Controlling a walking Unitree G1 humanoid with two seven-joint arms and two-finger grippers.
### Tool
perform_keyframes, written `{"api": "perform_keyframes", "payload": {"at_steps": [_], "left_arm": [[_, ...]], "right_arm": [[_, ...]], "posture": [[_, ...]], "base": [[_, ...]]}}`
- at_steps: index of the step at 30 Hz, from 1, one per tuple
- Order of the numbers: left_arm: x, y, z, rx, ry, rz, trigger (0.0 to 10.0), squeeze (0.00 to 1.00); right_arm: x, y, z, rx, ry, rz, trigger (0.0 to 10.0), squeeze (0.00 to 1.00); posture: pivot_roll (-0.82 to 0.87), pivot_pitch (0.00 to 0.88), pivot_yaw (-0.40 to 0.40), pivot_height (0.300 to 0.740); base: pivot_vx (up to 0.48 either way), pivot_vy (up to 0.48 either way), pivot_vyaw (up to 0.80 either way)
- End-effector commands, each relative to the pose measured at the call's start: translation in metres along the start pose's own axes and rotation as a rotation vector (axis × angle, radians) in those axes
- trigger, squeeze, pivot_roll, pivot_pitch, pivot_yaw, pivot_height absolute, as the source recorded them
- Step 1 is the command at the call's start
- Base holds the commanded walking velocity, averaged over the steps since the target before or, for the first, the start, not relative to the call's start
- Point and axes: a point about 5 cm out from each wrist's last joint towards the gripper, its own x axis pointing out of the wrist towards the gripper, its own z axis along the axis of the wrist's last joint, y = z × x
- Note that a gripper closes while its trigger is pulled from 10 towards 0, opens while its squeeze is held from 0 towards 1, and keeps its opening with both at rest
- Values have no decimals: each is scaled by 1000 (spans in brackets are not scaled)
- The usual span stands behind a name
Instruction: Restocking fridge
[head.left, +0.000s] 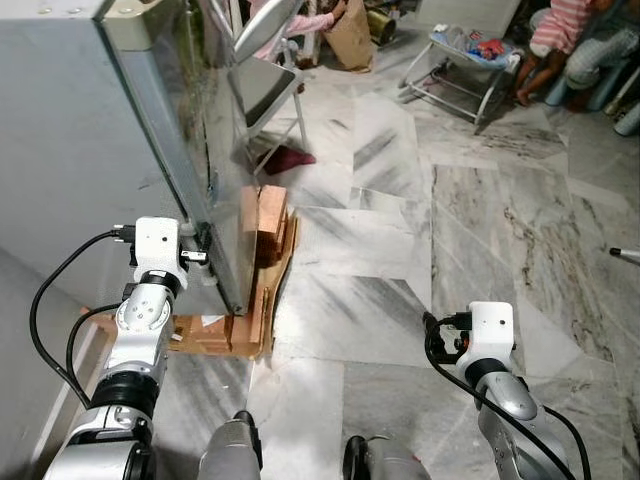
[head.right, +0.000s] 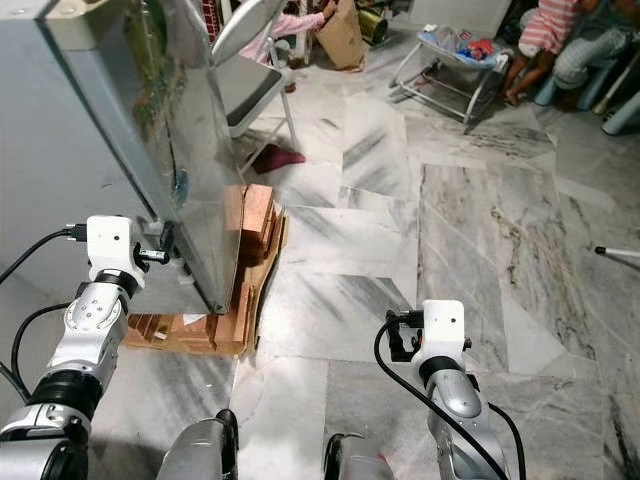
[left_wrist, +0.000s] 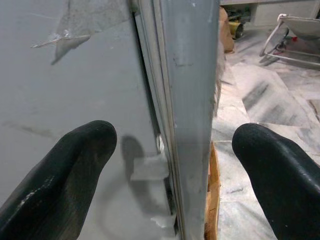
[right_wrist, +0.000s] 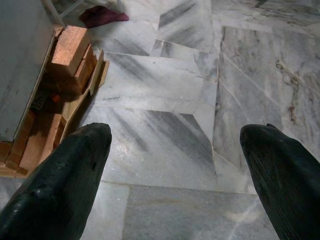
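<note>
**Left gripper straddles the fridge door edge**

The grey fridge stands at the robot's left, raised off the floor on a wooden pallet with a stack of wooden blocks tucked beside its lower front corner. Its door looks shut or very nearly so; the left wrist view shows only a thin dark seam between the door edge and the cabinet side (a scrap of torn clear film clings to that side panel).

The left gripper is partway up the door's edge, jaws spread wide, with one black finger against the grey side panel and the other out past the door's front face, so the door edge sits between them without being squeezed.

The right gripper hangs over bare marble floor well apart from the fridge, its jaws also open and empty.

Farther back a folding metal chair leans near the fridge front, a dark red cloth lies on the floor by its legs, and a person in a striped top sits at the far right.
</note>
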Motion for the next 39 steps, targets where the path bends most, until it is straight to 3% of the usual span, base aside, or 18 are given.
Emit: {"api": "perform_keyframes", "payload": {"at_steps": [1, 10, 20, 39], "left_arm": [[5, -2, 3, -5, -1, 11, 10000, 0], [18, -1, 15, -30, -9, 44, 10000, 0], [22, -23, 22, -64, -48, -96, 10000, 0], [34, -37, 35, -44, -44, -120, 10000, 0]], "right_arm": [[-1, -1, 1, -2, -5, -2, 10000, 0], [-4, -3, 1, -11, -6, -7, 10000, 0], [-4, 0, -2, -14, 7, -1, 10000, 0], [-2, 1, -2, -14, 9, 1, 10000, 0]], "posture": [[37, 148, -60, 740], [18, 151, -56, 740], [24, 160, -53, 740], [25, 152, -45, 740]], "base": [[0, 0, 0], [0, 0, 0], [0, 0, 0], [0, 0, 0]]}}
